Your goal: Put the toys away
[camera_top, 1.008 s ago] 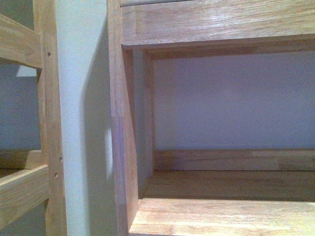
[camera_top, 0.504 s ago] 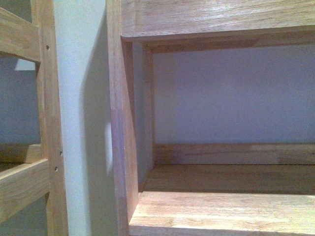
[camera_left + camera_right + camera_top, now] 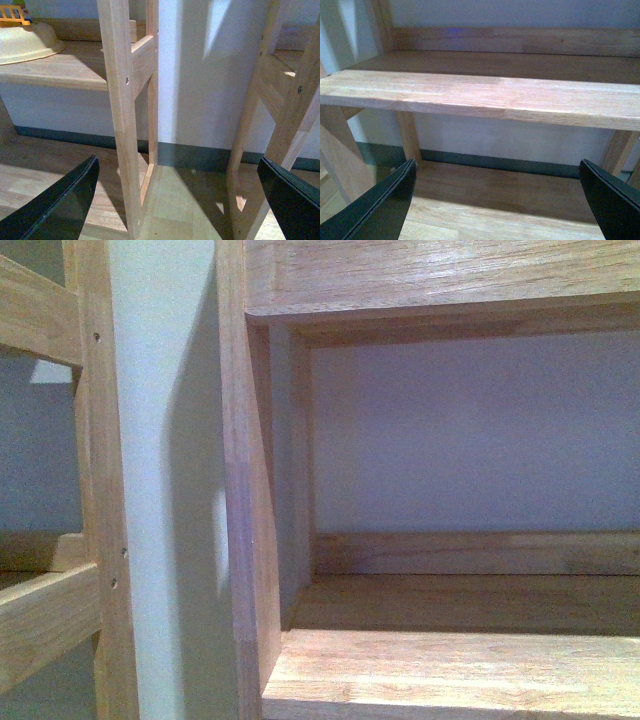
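The orange-yellow plush toy is out of view in every frame. My left gripper [image 3: 177, 200] is open and empty, its black fingers [image 3: 60, 205] wide apart, facing the gap between two wooden shelf units above the wood floor. My right gripper [image 3: 495, 200] is open and empty, its black fingers [image 3: 375, 210] spread below the front of a bare wooden shelf board [image 3: 485, 97]. Neither gripper shows in the front view.
The front view is filled by a wooden shelf unit: upright post [image 3: 245, 490], bare lower board [image 3: 450, 670], upper board [image 3: 440, 275]. A second unit's post [image 3: 100, 480] stands left. In the left wrist view a cream bowl [image 3: 25, 42] with a small orange-yellow toy fence sits on a shelf.
The front view has shifted a little: the shelf boards sit higher in the frame than one second ago. Nothing differs from half a second ago.
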